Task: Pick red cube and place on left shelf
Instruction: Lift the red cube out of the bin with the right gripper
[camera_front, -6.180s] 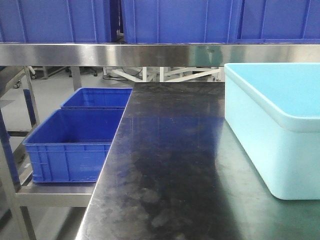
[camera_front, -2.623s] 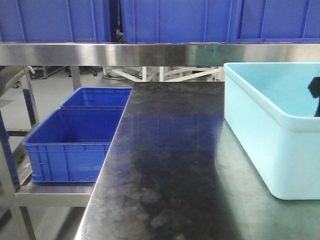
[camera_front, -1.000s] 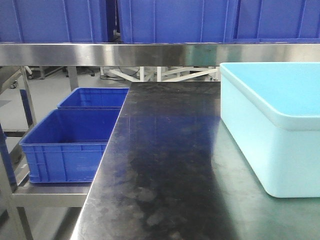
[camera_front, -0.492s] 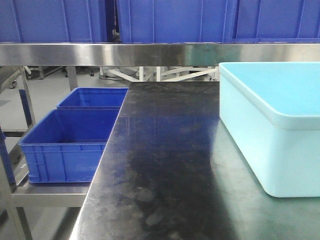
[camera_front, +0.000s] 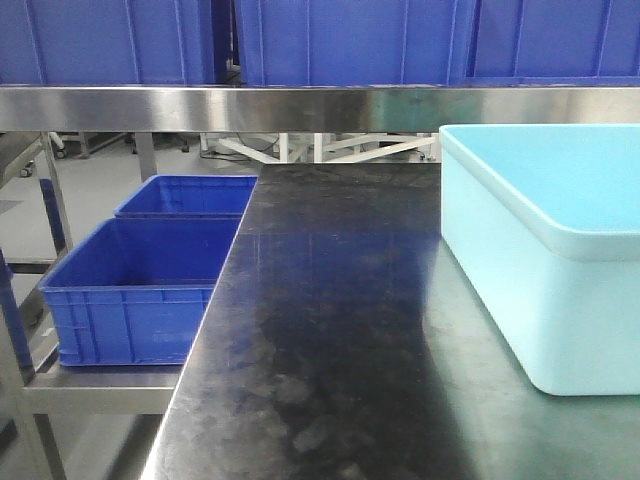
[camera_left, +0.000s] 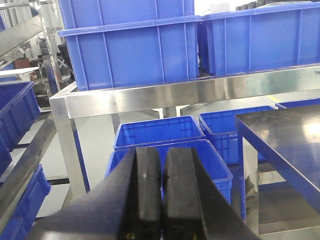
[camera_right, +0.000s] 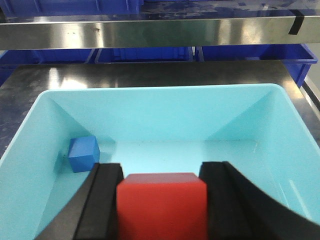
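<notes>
Red cube (camera_right: 161, 207) in right gripper (camera_right: 161, 180), above open tub (camera_right: 165, 112).

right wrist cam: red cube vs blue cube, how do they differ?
Colour: the red cube is red, the blue cube is blue. State: the red cube is gripped by the right claw; the blue cube lies free. Place: the red cube is held over the pale blue tub; the blue cube sits on its floor by the left wall. Shared: both are plain cubes.
</notes>
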